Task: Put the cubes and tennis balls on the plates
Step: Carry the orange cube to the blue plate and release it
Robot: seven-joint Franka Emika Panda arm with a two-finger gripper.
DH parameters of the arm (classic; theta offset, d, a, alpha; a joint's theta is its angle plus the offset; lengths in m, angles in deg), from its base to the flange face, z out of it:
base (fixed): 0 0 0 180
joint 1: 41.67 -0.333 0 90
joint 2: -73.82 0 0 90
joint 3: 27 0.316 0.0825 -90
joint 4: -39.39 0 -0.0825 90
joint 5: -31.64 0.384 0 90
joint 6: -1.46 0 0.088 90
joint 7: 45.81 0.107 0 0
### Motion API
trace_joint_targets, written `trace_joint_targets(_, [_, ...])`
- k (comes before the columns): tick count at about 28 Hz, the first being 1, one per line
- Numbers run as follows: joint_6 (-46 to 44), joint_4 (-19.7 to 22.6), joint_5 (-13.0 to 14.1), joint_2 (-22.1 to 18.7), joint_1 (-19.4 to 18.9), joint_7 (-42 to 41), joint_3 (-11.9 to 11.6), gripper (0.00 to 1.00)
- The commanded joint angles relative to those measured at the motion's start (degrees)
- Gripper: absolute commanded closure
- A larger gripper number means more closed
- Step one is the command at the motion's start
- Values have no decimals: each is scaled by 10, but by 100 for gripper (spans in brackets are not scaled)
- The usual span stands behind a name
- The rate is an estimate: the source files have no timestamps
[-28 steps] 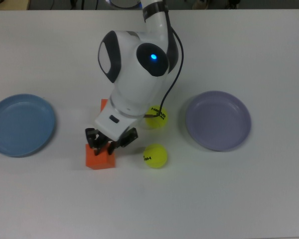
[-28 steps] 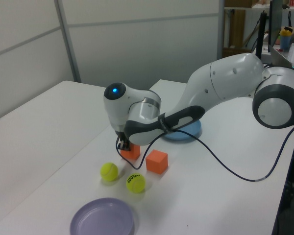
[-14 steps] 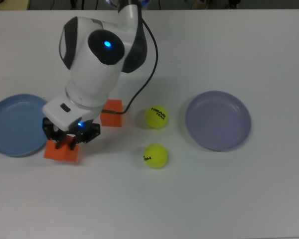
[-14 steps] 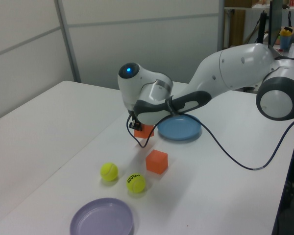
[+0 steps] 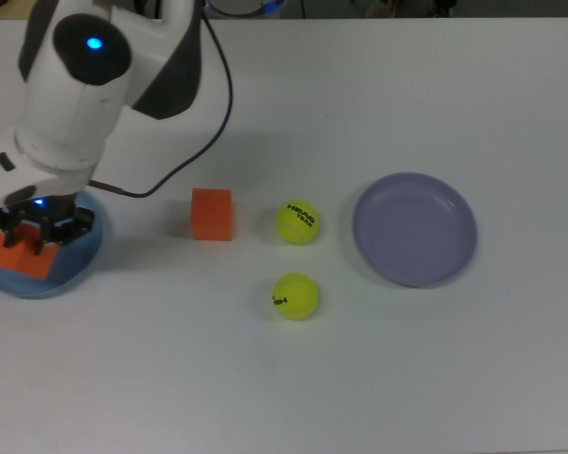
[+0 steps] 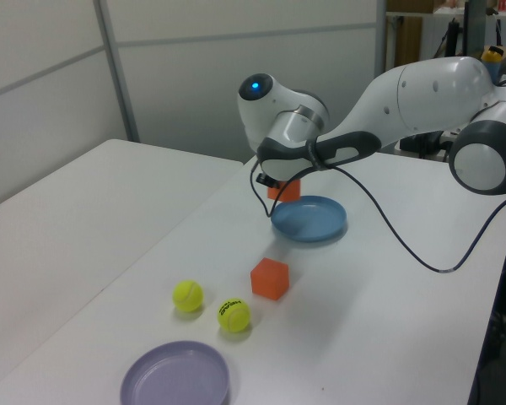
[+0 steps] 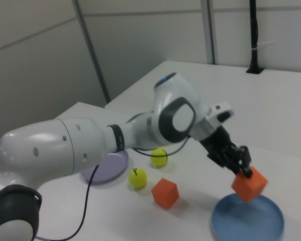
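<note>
The gripper [image 7: 239, 169] pinched one orange cube [image 7: 249, 184] between its fingers, holding it just above the light blue plate [image 7: 271, 224] at the top view's far left. The step in hand looked like delivering this cube; the next move would likely call for lowering and letting go. The second cube [image 5: 212, 214], two tennis balls [image 5: 296, 222] and the empty lavender plate [image 5: 415, 229] waited on the table [image 5: 407, 378].

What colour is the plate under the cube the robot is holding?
Light blue, clearest in the right view.
</note>
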Motion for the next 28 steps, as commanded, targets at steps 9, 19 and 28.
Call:
trace_joint_targets(9, [4,26,2,9,0,-28,-16,0])
trace_joint_targets(19, [-18,22,34,-18,-6,-46,-13,0])
trace_joint_targets(28, [-190,19,31,-44,-44,-62,61,0])
